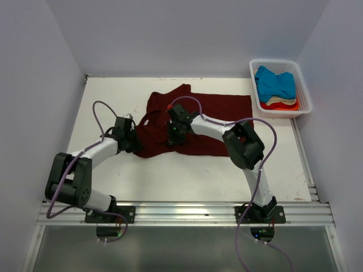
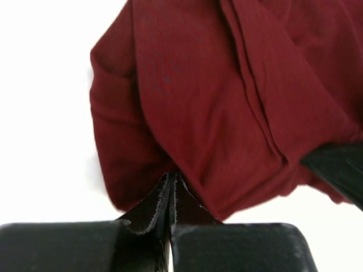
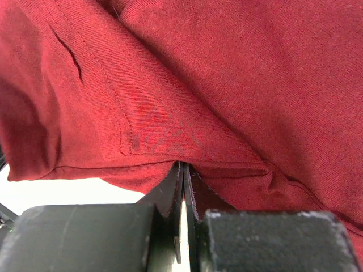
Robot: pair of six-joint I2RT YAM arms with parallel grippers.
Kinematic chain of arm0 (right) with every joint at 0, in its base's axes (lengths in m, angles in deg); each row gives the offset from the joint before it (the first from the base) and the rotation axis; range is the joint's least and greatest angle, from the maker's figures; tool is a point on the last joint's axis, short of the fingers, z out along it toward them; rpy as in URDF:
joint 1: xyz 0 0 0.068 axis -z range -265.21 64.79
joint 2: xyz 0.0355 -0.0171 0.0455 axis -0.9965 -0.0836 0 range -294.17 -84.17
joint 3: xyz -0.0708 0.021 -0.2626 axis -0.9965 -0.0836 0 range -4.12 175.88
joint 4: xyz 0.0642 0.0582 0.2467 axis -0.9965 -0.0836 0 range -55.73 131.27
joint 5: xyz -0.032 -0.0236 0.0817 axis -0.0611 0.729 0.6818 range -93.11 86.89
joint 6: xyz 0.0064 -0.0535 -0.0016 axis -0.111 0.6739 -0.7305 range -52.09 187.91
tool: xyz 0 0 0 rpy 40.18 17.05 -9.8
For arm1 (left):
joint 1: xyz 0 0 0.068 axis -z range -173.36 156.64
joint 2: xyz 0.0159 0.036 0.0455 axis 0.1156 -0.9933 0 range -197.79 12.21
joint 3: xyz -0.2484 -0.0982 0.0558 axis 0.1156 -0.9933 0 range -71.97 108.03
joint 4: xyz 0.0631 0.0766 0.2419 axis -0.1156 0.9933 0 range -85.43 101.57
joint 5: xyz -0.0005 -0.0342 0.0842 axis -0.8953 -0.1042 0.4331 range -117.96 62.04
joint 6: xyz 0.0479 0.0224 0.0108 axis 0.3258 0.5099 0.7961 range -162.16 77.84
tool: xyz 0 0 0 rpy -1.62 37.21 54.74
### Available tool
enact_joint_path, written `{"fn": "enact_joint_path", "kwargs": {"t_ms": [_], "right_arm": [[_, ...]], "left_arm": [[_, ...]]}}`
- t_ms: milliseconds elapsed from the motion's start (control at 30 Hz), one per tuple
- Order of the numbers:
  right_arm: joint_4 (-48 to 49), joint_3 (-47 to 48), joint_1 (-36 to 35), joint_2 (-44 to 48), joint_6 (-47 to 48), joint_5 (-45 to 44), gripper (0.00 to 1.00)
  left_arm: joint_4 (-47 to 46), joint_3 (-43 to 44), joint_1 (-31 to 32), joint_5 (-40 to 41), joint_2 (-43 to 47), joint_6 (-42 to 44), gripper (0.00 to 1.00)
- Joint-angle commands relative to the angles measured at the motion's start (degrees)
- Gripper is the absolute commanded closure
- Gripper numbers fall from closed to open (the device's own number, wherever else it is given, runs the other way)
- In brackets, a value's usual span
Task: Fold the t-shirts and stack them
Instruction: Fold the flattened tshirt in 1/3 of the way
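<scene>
Maroon shirt [image 1: 218,122]: lies rumpled across the far middle of the worktop [image 1: 187,175], pinched at its near left edge by the left claw [image 2: 171,187], closed tight on the cloth, and at its near hem by the right claw [image 3: 182,173], likewise clamped on a fold. Farther right, well apart: blue shirt [image 1: 275,83] piled over cream shirt [image 1: 282,101] and orange-red shirt [image 1: 278,106] inside the basket [image 1: 306,90] at the worktop's far right corner.

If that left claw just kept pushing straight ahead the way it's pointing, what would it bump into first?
The left gripper is shut on the edge of the maroon t-shirt, so more of that cloth comes first. Past it, the right gripper seems roughly in line, though depth is unclear.
</scene>
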Motion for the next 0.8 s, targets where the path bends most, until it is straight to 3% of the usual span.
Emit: {"fn": "enact_joint_path", "kwargs": {"t_ms": [0,533,767], "right_arm": [[-7.51,-1.16,0.71,-2.54,2.07,-6.06,1.0],[-7.59,-1.86,0.79,-3.07,1.45,-5.8,1.0],[-7.42,-2.3,0.8,-3.42,1.28,-5.27,1.0]], "left_arm": [[5.65,1.04,-0.37,-1.63,4.65,1.5,1.0],[9.7,-5.64,-0.36,-5.76,15.29,0.18,1.0],[15.32,-6.09,-0.36,-0.85,20.83,-0.34,1.0]]}}
